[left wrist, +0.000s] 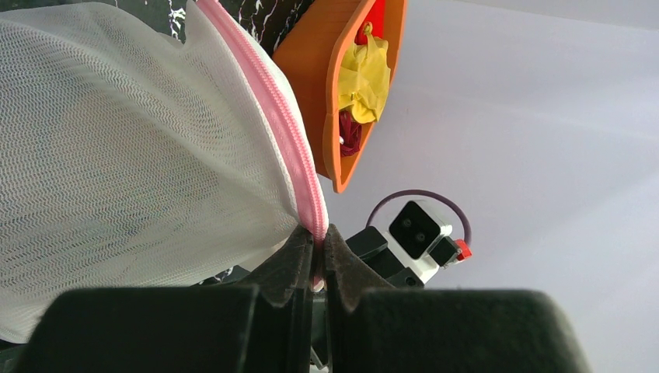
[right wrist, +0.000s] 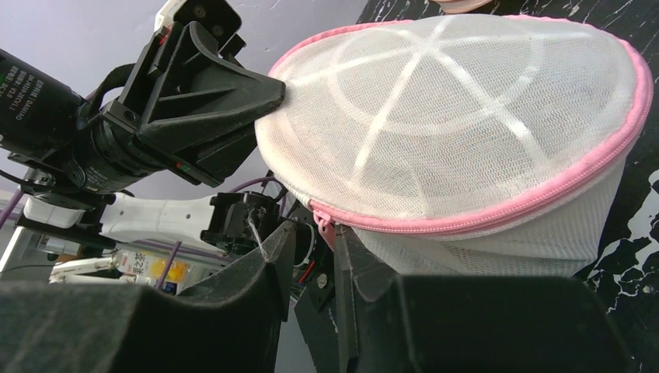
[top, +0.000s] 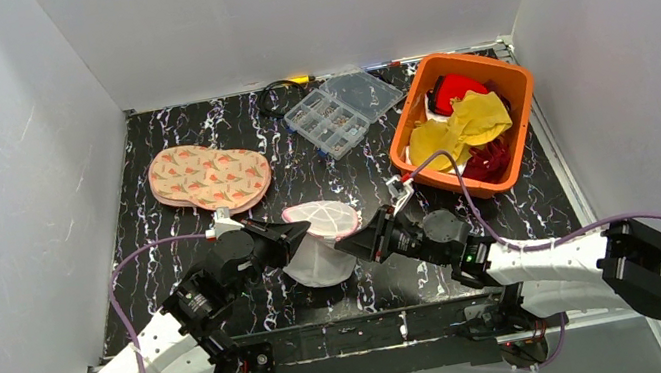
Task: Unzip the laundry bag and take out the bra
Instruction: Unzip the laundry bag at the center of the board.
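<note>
The laundry bag [top: 320, 239], a white mesh pod with a pink zip rim, hangs lifted above the black marbled table [top: 167, 264] between my two arms. My left gripper [left wrist: 319, 233] is shut on the pink zip rim [left wrist: 291, 148] at the bag's left side, seen from above at the left gripper [top: 298, 230]. In the right wrist view the ribbed flat face of the bag [right wrist: 466, 116] tilts upward. My right gripper [right wrist: 315, 227] stands narrowly open around the pink zipper pull [right wrist: 324, 231], which lies against one finger. The bra is hidden; nothing shows through the mesh.
An orange bin [top: 512, 85] with yellow and red cloths sits at the back right. A clear compartment box [top: 342, 108] lies at the back centre. A peach patterned two-lobed pad [top: 208, 176] lies back left. White walls enclose the table.
</note>
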